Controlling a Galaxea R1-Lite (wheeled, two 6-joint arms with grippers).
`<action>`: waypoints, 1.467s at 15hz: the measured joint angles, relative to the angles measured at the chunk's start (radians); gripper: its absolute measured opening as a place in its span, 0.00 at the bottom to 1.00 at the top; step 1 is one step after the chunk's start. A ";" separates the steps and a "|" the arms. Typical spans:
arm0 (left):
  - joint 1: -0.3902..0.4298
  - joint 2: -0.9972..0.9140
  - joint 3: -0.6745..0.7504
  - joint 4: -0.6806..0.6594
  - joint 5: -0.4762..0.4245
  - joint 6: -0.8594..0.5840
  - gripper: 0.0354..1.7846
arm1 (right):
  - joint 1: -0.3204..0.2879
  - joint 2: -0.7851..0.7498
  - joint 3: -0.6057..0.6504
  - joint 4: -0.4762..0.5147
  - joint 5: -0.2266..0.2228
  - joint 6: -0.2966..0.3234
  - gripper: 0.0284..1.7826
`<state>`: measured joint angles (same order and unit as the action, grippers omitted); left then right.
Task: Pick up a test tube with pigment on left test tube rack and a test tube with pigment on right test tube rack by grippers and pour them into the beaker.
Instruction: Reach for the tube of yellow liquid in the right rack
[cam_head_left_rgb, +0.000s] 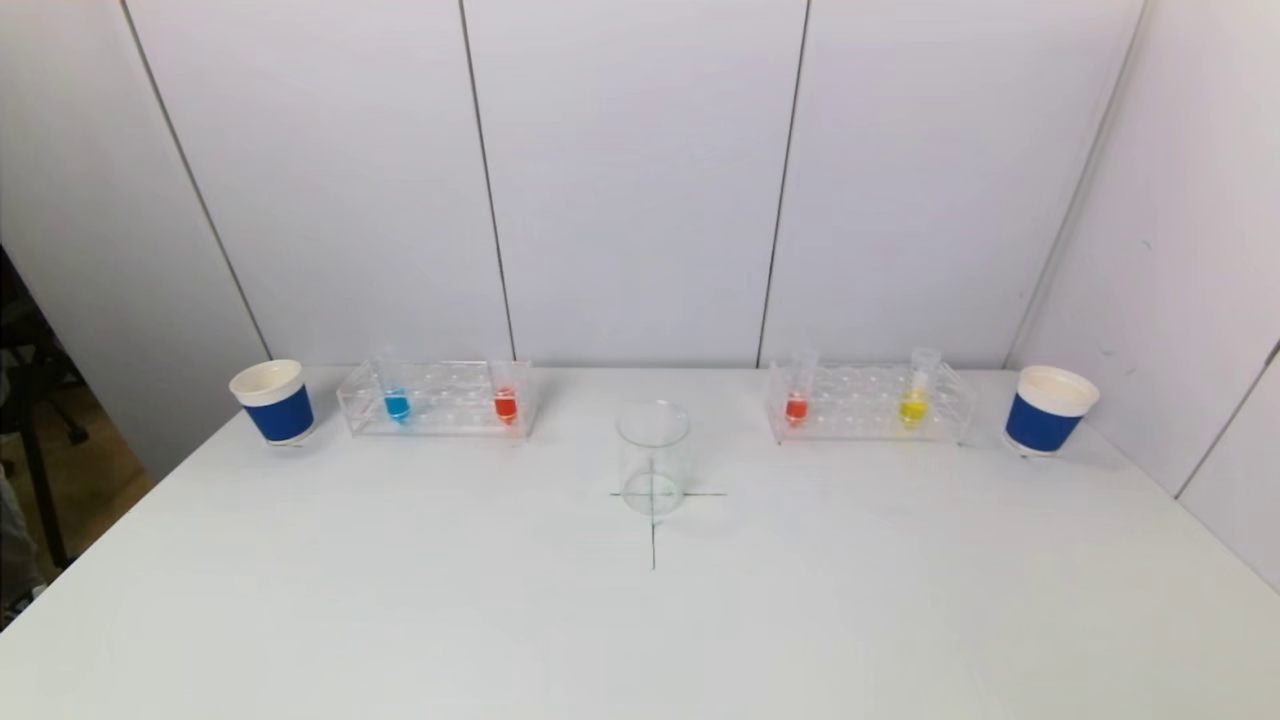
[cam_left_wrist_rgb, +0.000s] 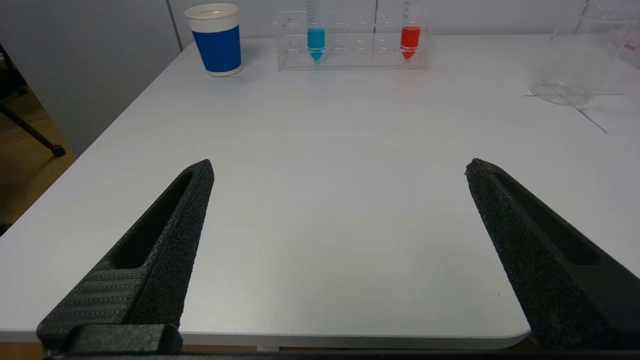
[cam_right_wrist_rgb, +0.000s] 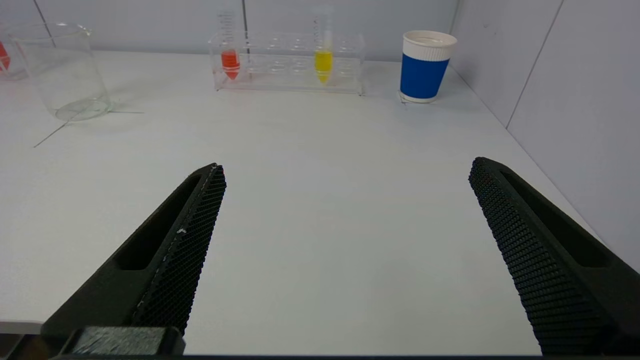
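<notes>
The white table (cam_head_left_rgb: 400, 600) carries two clear racks, four tubes, one beaker and two cups.

The left rack (cam_head_left_rgb: 437, 398) stands near the far edge on the left side. It holds two tubes, both upright: a blue tube (cam_head_left_rgb: 396, 397) at its outer end and a red tube (cam_head_left_rgb: 505, 397) at its inner end, with unfilled holes between them.

The right rack (cam_head_left_rgb: 868, 402) stands near the far edge on the right side. It also holds two upright tubes: an orange-red tube (cam_head_left_rgb: 797, 399) at its inner end and a yellow tube (cam_head_left_rgb: 914, 398) toward its outer end.

The glass beaker (cam_head_left_rgb: 652, 457) stands upright between the two racks, somewhat nearer the robot, on a thin cross mark (cam_head_left_rgb: 654, 530) drawn on the table. No liquid shows in it.

Two blue paper cups with white rims stand upright: the left cup (cam_head_left_rgb: 273, 401) just outside the left rack, the right cup (cam_head_left_rgb: 1048, 409) just outside the right rack.

The left gripper (cam_left_wrist_rgb: 339, 167) hangs over the near edge of the table on the left, fingers spread wide, grasping nothing. The right gripper (cam_right_wrist_rgb: 347, 167) hangs over the near edge on the right, fingers likewise spread wide and unloaded. Both are well apart from the racks.
</notes>
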<state>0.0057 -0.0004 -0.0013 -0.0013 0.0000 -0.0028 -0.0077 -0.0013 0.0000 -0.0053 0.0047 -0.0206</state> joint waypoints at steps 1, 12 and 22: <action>0.000 0.000 0.000 0.000 0.000 0.000 0.99 | 0.000 0.000 0.000 0.000 0.000 0.000 0.99; 0.000 0.000 0.000 0.000 0.000 0.000 0.99 | 0.000 0.000 0.000 0.000 0.000 0.000 0.99; 0.000 0.000 0.000 0.000 0.000 0.000 0.99 | 0.000 0.006 -0.143 0.080 0.010 -0.021 0.99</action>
<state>0.0053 -0.0004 -0.0017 -0.0013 -0.0004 -0.0028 -0.0077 0.0043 -0.1428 0.0745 0.0143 -0.0417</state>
